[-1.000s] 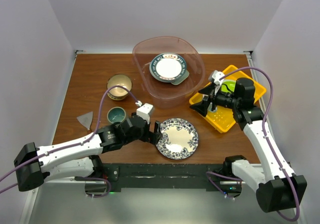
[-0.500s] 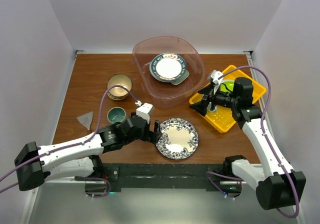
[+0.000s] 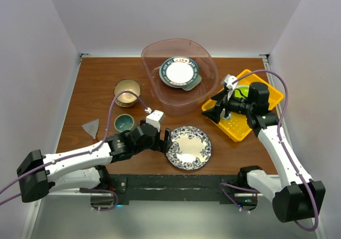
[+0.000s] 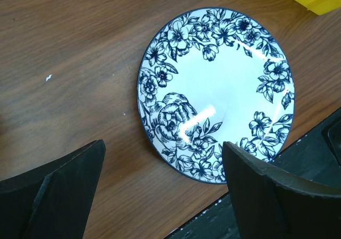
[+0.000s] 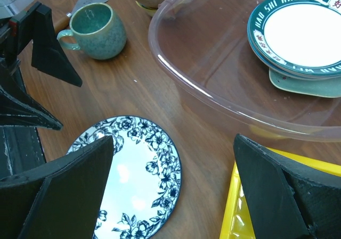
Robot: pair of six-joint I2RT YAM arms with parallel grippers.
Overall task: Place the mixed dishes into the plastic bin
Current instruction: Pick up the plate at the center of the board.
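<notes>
The task is judged to be partly done. A dark-rimmed plate [image 3: 179, 71] is seen lying inside the plastic bin [image 3: 176, 105] at the upper middle of the overhead view, stacked on a pale mint tray [image 5: 306, 83] whose corner shows beneath it. Three dishes are found outside the bin on the wooden surface [image 3: 96, 74]: a blue floral plate [image 3: 188, 147] at the lower middle, a teal mug [image 3: 124, 123] to the left of it, and a tan bowl [image 3: 127, 92] above the mug, near the bin's left wall. The left pincer [image 3: 167, 142] is held wide open and empty at the left rim of the floral plate. In the wrist view its two fingers frame the plate's near edge, and no contact can be made out; this plate is taken to be the next piece to go in. The right pincer [image 3: 217, 107] is likewise spread open and holds nothing, poised over the left end of the yellow tray [image 3: 269, 92] at the right of the frame. No dish is being carried at this moment.
</notes>
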